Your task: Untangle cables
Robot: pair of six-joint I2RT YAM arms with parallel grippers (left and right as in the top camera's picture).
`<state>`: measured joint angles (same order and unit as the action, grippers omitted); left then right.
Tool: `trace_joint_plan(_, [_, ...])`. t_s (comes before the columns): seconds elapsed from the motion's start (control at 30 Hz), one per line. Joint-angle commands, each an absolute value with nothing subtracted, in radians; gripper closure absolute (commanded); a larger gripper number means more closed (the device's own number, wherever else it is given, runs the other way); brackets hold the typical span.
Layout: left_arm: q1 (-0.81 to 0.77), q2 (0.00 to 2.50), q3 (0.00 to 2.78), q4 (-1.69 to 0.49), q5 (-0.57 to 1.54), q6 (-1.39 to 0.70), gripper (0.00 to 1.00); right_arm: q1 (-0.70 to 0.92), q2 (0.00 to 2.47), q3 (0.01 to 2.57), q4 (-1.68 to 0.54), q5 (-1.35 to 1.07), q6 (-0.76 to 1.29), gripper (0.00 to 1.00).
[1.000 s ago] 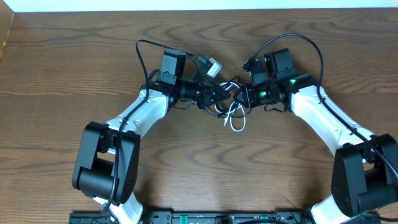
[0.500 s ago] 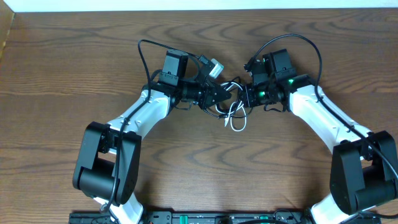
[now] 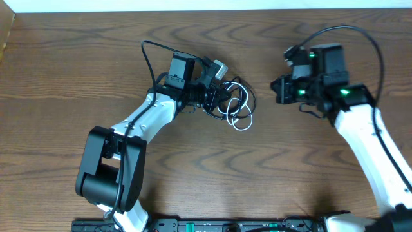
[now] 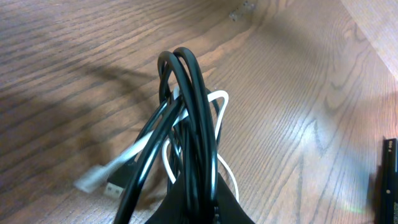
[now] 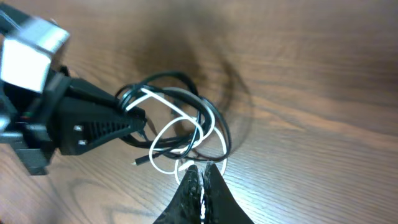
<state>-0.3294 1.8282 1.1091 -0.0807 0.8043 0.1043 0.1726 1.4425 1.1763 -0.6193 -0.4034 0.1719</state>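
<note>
**Cables bunched in the left pincer, right pincer shut and standing off**

The cables [image 3: 236, 106] sit just above the middle of my overhead frame. They are a small tangle of black loops with a white cord threaded through, held up above the brown wood-grain counter [image 3: 77, 58]. One white loop hangs out at the lower edge of the bundle, toward the bottom of the frame.

My left pincer [image 3: 217, 100] reaches in from the left side of the tangle and is clamped on it. On the left wrist view the black loops [image 4: 193, 118] rise out of the dark fingers at the bottom edge, bunched tight there and arching up to the centre, with the white cord woven between them. At lower left of that view a white plug [image 4: 92, 180] and a dark plug [image 4: 115, 190] hang side by side, low over the wood. Both are blurred, and I cannot tell whether they touch it.

My right pincer [image 3: 278, 90] is in the upper right of the overhead frame, well apart from the tangle, with bare counter between them. It is closed, and on the right wrist view its fingertips [image 5: 190, 190] meet in a narrow wedge at bottom centre. A pale streak runs along the seam, and I cannot tell whether it is a glint or a strand.

In that same view the left pincer comes in from the left as a black wedge, gripping the coil at the centre of the frame
</note>
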Motion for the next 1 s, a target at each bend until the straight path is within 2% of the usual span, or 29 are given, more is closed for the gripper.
trace_joint_plan(0.0, [-0.333, 1.829, 1.116, -0.083, 0.801, 0.103, 0.92, 0.131, 1.409, 1.19, -0.646, -0.411, 0.169, 0.99])
trace_joint_plan(0.1, [-0.334, 1.829, 1.116, -0.089, 0.817, 0.103, 0.92, 0.128, 1.42, 1.188, -0.676, -0.421, 0.158, 0.99])
trace_joint_plan(0.23, [-0.334, 1.829, 1.116, -0.08, 0.951, 0.106, 0.93, 0.167, 1.47, 1.188, -0.675, -0.442, 0.113, 0.94])
trace_joint_plan(0.3, [-0.334, 1.829, 1.116, -0.072, 1.044, 0.146, 0.92, 0.191, 1.501, 1.188, -0.65, -0.477, 0.08, 0.78])
trace_joint_plan(0.33, [-0.334, 1.829, 1.116, -0.059, 1.104, 0.157, 0.92, 0.207, 1.526, 1.188, -0.629, -0.5, 0.07, 0.55])
trace_joint_plan(0.37, [-0.334, 1.829, 1.116, -0.056, 1.125, 0.157, 0.92, 0.216, 1.544, 1.188, -0.619, -0.504, 0.069, 0.48])
trace_joint_plan(0.4, [-0.334, 1.829, 1.116, -0.055, 1.138, 0.156, 0.93, 0.22, 1.555, 1.188, -0.614, -0.503, 0.068, 0.46])
trace_joint_plan(0.53, [-0.334, 1.829, 1.116, -0.055, 1.195, 0.156, 0.92, 0.226, 1.614, 1.188, -0.599, -0.508, 0.06, 0.46])
trace_joint_plan(0.73, [-0.334, 1.829, 1.116, -0.055, 1.193, 0.157, 0.92, 0.241, 1.655, 1.188, -0.597, -0.542, 0.054, 0.55])
trace_joint_plan(0.83, [-0.334, 1.829, 1.116, -0.055, 1.193, 0.157, 0.92, 0.243, 1.655, 1.188, -0.593, -0.542, 0.05, 0.55])
trace_joint_plan(0.9, [-0.334, 1.829, 1.116, -0.055, 1.193, 0.157, 0.92, 0.244, 1.655, 1.188, -0.591, -0.542, 0.051, 0.64])
trace_joint_plan(0.97, [-0.334, 1.829, 1.116, -0.055, 1.193, 0.157, 0.92, 0.248, 1.655, 1.188, -0.591, -0.541, 0.051, 0.82])
